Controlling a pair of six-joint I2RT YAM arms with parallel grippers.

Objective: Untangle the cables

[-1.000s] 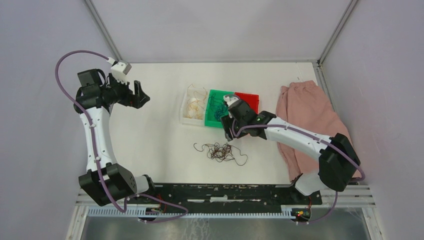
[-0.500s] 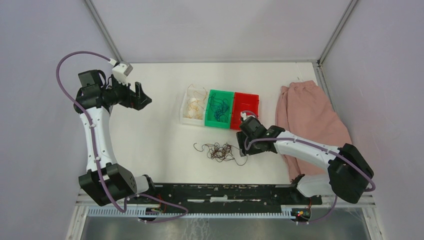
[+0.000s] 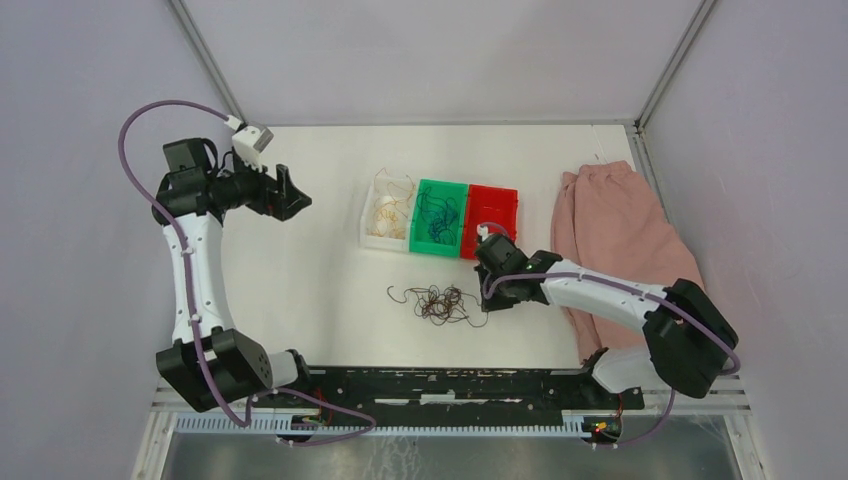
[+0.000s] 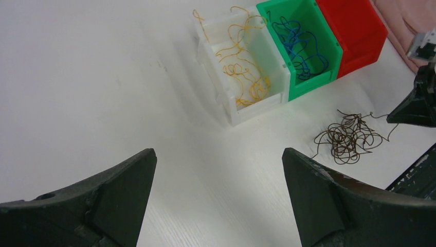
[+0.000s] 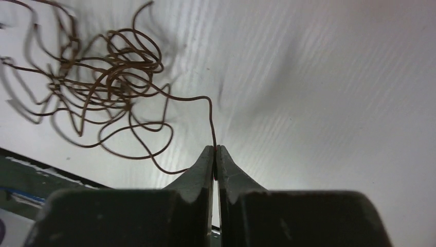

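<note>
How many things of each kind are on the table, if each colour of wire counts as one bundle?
Bins: 3 (white bin, green bin, red bin)
Wire bundles: 3 (yellow wires, blue wires, brown wires)
Cloths: 1 (pink cloth)
Total: 7

I read two identical units, left arm (image 3: 190,270) and right arm (image 3: 600,290): white link shells, black joint housings. A purple cable (image 3: 124,145) runs along each. The jaws are dark, matte and wedge-shaped. A white camera block (image 3: 252,137) tops the left wrist.
</note>
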